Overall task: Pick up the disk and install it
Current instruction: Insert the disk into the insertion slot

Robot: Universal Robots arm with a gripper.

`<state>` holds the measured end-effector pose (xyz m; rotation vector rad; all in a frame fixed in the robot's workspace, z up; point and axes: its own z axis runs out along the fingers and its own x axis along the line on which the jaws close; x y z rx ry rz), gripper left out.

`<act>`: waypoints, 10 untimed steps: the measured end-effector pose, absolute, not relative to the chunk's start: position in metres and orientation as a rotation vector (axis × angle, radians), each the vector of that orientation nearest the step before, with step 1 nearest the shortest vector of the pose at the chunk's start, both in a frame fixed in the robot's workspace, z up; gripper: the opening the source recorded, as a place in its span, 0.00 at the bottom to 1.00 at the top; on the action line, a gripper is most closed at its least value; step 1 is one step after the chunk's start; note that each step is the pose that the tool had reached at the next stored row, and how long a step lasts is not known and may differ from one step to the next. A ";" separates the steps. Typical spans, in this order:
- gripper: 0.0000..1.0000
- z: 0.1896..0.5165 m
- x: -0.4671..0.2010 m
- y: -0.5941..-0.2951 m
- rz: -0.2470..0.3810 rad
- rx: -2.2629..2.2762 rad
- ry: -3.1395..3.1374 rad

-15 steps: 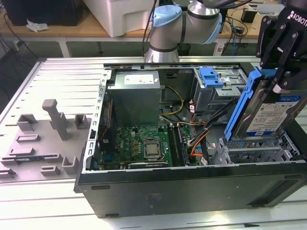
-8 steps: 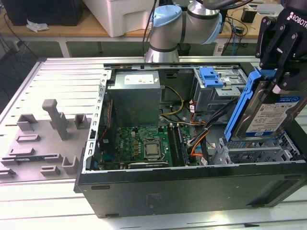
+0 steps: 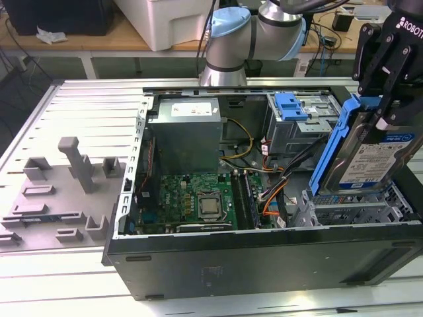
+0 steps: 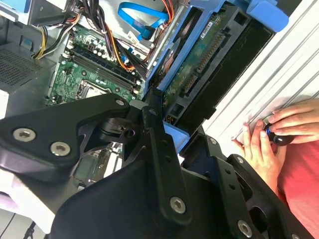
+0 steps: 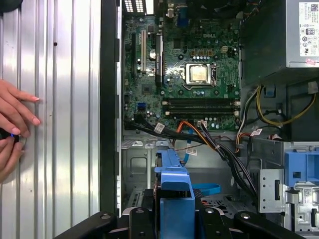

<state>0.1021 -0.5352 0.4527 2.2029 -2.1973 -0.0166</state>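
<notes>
My gripper [image 3: 381, 105] is shut on the disk [image 3: 369, 157], a silver drive with a blue-and-white label in a blue carrier frame. It holds the disk tilted on edge over the open computer case [image 3: 264, 261], at the exterior view's right, just above the metal drive cage [image 3: 344, 210]. The second wrist view shows the disk's green circuit-board underside [image 4: 198, 67] clamped between the black fingers [image 4: 152, 124]. In the first wrist view the carrier's blue edge [image 5: 174, 191] stands over the cage floor, with the gripper [image 5: 175, 219] behind it.
Inside the case are the motherboard [image 3: 192, 201], the grey power supply [image 3: 185, 135], loose cables [image 3: 274, 191] and a blue latch piece [image 3: 291, 105]. A person's hands [image 4: 276, 137] rest on the ribbed table beside the case. A grey fixture tray [image 3: 59, 191] lies at the exterior view's left.
</notes>
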 end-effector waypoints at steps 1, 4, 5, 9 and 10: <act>0.37 0.453 0.102 -0.535 -0.017 2.204 -2.196; 0.37 0.453 0.102 -0.536 -0.016 2.212 -2.188; 0.37 0.453 0.102 -0.536 -0.016 2.216 -2.184; 0.37 0.453 0.101 -0.537 -0.018 2.222 -2.181; 0.37 0.453 0.101 -0.537 -0.018 2.222 -2.181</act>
